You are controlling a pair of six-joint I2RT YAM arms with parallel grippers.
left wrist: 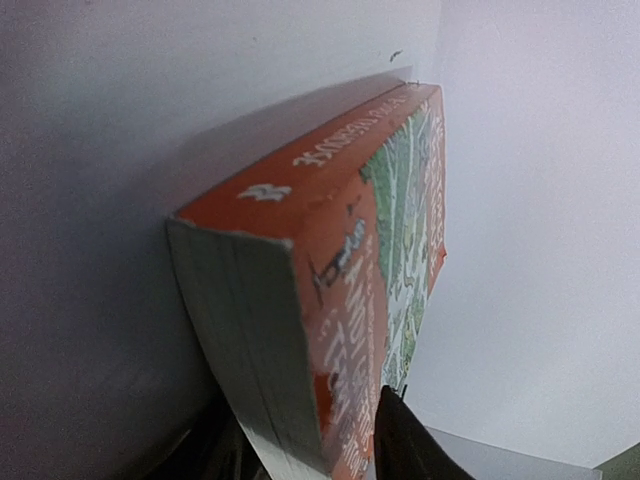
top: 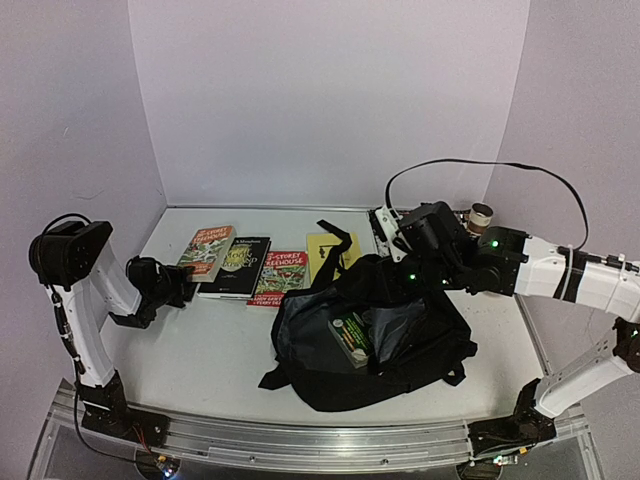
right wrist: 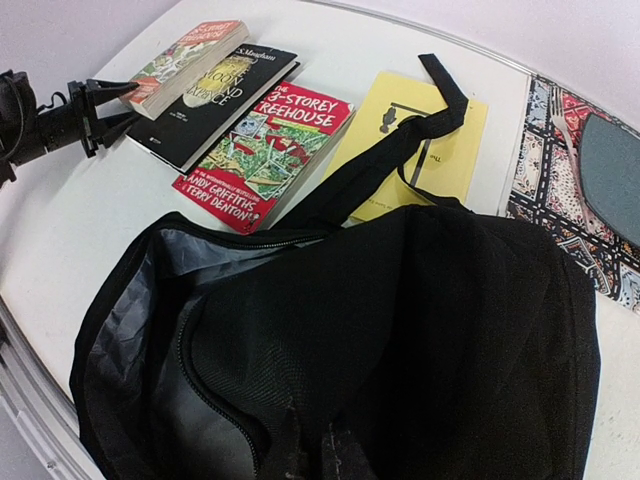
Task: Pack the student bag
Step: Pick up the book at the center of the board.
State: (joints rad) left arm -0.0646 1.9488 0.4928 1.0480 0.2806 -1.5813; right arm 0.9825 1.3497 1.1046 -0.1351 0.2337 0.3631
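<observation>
The student bag [top: 400, 345] is a large black backpack lying open at the table's middle, grey lining showing, with a green book [top: 352, 338] inside. My right gripper [top: 402, 268] is shut on the bag's upper flap and holds it up; in the right wrist view its fingertips [right wrist: 300, 455] pinch the black fabric [right wrist: 430, 320]. My left gripper [top: 183, 287] closes on the near end of an orange book [top: 207, 250]; in the left wrist view the book [left wrist: 340, 260] sits between the fingers [left wrist: 405, 440].
A black book [top: 238, 265], a red Treehouse book [top: 281, 277] and a yellow book [top: 331, 249] lie in a row behind the bag. A cardboard roll [top: 482, 213] and a patterned item [right wrist: 570, 160] are at the back right. Walls enclose the table.
</observation>
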